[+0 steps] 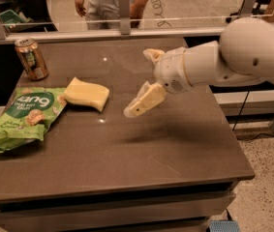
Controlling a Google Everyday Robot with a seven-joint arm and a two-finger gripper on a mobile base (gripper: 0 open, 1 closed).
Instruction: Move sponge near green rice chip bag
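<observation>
The dark bench [151, 163] carried the green rice chip bag [22, 117] at its left edge, toward the front. The sponge [86, 94] lay just beside the bag's far right corner, so the task looked done. Mid-bench the gripper [137, 105] hovered empty, wide open. A low leftward sweep could knock the sponge away, or topple the can [31, 58] near the far-left corner.
</observation>
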